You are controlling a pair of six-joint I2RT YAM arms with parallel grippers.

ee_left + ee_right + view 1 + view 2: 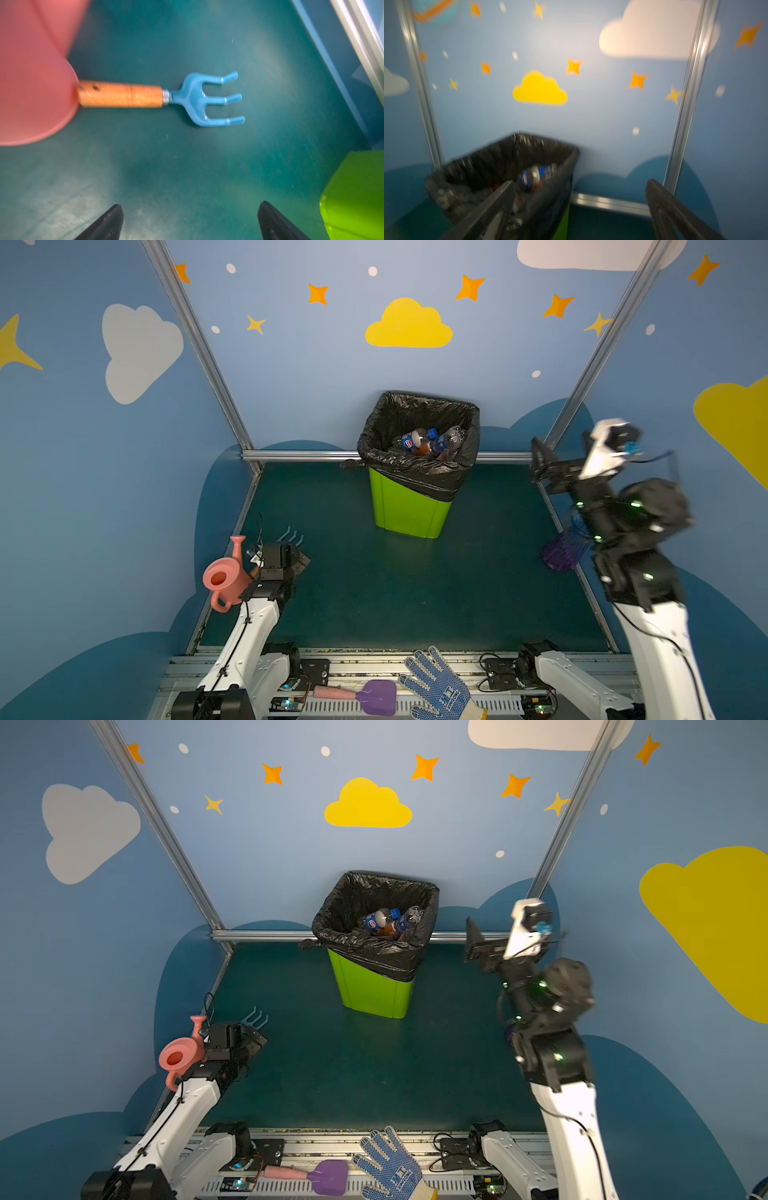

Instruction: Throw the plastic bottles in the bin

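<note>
The lime-green bin [411, 510] [374, 992], lined with a black bag, stands at the back middle of the floor. Several plastic bottles [428, 441] [388, 921] lie inside it, one with a blue cap and a blue label. My right gripper [561, 456] [579, 182] hangs high to the right of the bin's rim, open and empty; its wrist view is blurred and shows the bin [500, 166] and the bottles [533, 175]. My left gripper [297, 562] [190, 204] is low at the left, open over bare floor, holding nothing.
A pink watering can [224, 578] stands by the left arm, with a blue hand rake [199, 98] lying beside it. A blue-purple ribbed vase [565, 547] sits behind the right arm. A dotted glove [436, 684] and a purple trowel [374, 697] lie on the front rail.
</note>
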